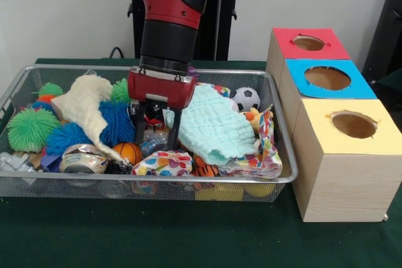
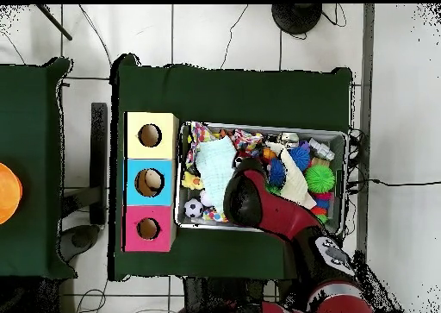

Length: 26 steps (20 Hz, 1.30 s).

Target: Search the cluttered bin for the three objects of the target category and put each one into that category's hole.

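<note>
Sideways, one can (image 1: 83, 161) lies, silvery top facing front.

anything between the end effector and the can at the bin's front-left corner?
Yes. The end effector is down mid-bin; the can lies at the front corner. Between them sit a small orange basketball, the cream cloth and a blue puff ball.

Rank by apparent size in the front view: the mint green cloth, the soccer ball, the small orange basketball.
1. Mint green cloth, clearly largest.
2. Soccer ball.
3. Orange basketball.
The two balls look close, and the basketball is partly buried, so their order is unsure.
</note>
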### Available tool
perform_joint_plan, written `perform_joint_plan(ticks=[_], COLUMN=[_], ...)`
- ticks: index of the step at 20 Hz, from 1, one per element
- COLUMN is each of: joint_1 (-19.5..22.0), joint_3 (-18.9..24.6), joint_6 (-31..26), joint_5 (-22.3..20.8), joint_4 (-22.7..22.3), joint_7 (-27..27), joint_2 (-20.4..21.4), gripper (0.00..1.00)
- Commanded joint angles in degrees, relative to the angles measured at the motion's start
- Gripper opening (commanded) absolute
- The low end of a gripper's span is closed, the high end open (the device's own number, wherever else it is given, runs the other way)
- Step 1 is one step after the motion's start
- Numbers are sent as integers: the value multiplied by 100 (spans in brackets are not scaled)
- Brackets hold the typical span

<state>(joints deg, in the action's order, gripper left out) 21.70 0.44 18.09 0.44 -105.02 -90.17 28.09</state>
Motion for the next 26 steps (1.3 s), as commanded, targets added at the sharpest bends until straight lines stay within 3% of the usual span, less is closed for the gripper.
perform_joint_plan(ticks=[1,7,13,18,26], joint_1=[-80,-276,-767,-775,-993], joint_3=[-32,-262,-822,-760,-799], joint_6=[477,-363,-1281,-1920,-1687], joint_5=[426,713,1021,1130,1357], joint_4=[-111,-128,-32,-13,-46], joint_7=[-1598,-1350,-912,-1001,-1381], joint_2=[-318,-325,-384,-323,-398], gripper=[100,100,100,100,100])
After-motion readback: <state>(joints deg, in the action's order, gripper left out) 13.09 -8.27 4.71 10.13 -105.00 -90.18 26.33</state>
